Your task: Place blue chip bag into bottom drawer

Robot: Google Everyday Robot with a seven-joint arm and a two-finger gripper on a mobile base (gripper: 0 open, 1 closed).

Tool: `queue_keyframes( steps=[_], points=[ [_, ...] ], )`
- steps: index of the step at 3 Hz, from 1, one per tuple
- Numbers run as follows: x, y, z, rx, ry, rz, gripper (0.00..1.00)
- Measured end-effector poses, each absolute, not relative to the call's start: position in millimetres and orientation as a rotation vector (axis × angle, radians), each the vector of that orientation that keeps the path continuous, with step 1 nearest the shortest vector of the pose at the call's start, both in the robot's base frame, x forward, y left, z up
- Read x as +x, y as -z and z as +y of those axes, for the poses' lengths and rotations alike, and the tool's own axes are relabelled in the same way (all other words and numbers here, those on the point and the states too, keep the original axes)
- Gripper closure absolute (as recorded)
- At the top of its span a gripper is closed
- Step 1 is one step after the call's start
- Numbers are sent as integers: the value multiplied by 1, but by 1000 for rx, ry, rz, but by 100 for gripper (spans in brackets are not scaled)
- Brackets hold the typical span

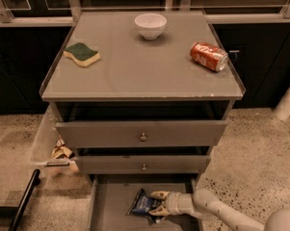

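Observation:
The blue chip bag [143,203] lies on the floor of the open bottom drawer [111,211], near its middle. My gripper [156,207] reaches in from the lower right, low inside the drawer. Its fingers [159,195] sit against the bag's right end, one above and one below it. The white arm [217,210] runs off to the lower right corner.
On the cabinet top are a green-and-yellow sponge [82,54], a white bowl [150,25] and a red soda can [209,56] on its side. The two upper drawers [142,134] with round knobs stick out slightly. Crumpled wrappers [61,152] lie left of the cabinet.

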State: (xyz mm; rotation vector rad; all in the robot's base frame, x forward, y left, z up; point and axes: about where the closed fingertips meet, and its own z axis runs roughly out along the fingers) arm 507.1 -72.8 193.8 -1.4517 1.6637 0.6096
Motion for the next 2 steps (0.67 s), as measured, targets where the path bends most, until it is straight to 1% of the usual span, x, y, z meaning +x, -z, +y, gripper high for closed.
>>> queue_keyframes(
  steps=[1, 2],
  points=[
    [507, -194, -73, -1452, -610, 1664, 0],
    [501, -202, -83, -1447, -611, 1654, 0]
  ],
)
